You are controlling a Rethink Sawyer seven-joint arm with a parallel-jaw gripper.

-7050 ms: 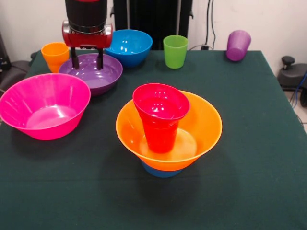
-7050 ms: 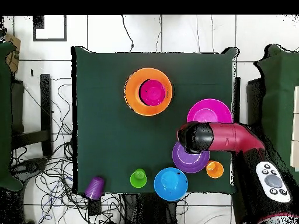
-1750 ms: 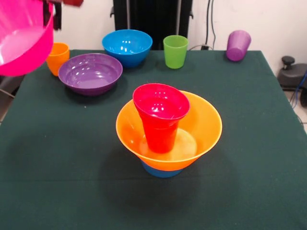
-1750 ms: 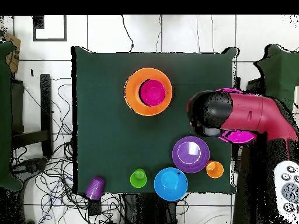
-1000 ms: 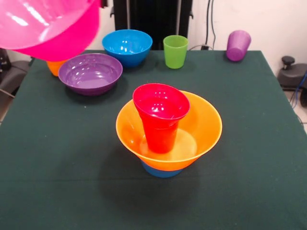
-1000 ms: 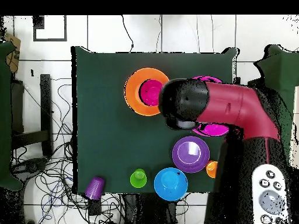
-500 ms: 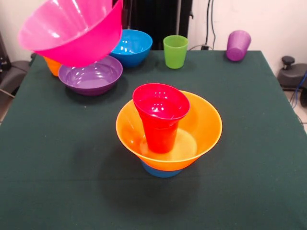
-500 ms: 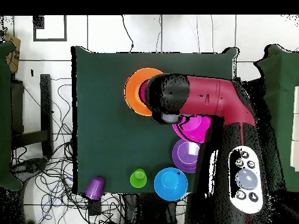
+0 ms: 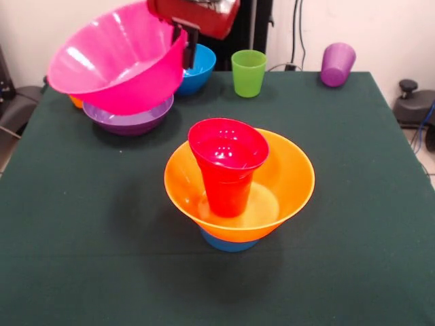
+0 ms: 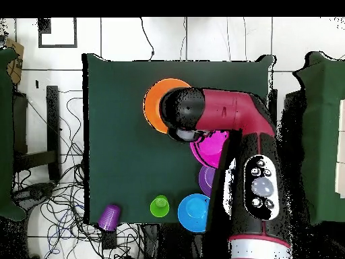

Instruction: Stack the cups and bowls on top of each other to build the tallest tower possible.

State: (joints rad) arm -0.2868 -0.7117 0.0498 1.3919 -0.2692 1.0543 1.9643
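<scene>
The end effector [image 9: 185, 42] is clamped on the rim of the large pink bowl [image 9: 115, 64], one dark finger showing outside the wall, and carries it in the air, tilted so its glossy inside faces the front camera. The bowl hangs above the medium purple bowl [image 9: 129, 120], which sits on the table [image 9: 353, 204] toward the far left corner in the front view. A sliver of the yellow-orange cup [image 9: 75, 102] shows behind it.

The tower [image 9: 238, 187] stands near the table's middle — a small light-blue bowl [image 9: 228, 242] at the bottom, the large orange bowl [image 9: 285, 180] seated on it, and the red-orange cup [image 9: 228, 166] upright inside, its rim above the bowl's.

Along the far edge stand the medium blue bowl [image 9: 200, 64] and the green cup [image 9: 249, 73], upright — the purple cup [image 9: 338, 64] rests tilted at the far right corner.
</scene>
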